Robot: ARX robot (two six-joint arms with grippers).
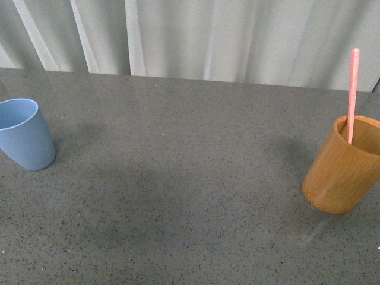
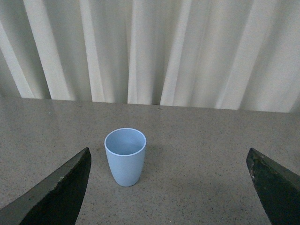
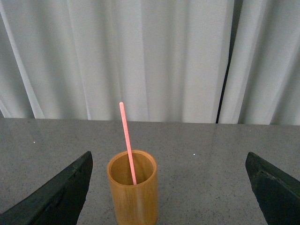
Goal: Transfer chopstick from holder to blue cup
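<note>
Front view, chopstick (image 1: 352,95) near-upright in holder (image 1: 343,175)

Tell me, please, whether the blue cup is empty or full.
Empty: the left wrist view looks into the blue cup and finds it bare; the chopstick stands in the holder.

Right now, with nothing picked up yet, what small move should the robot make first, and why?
Probably ease the right gripper forward toward the upper part of the chopstick. Its jaws are wide open and empty, the chopstick stands in the holder ahead of them, and the blue cup waits empty over on the left side.
</note>
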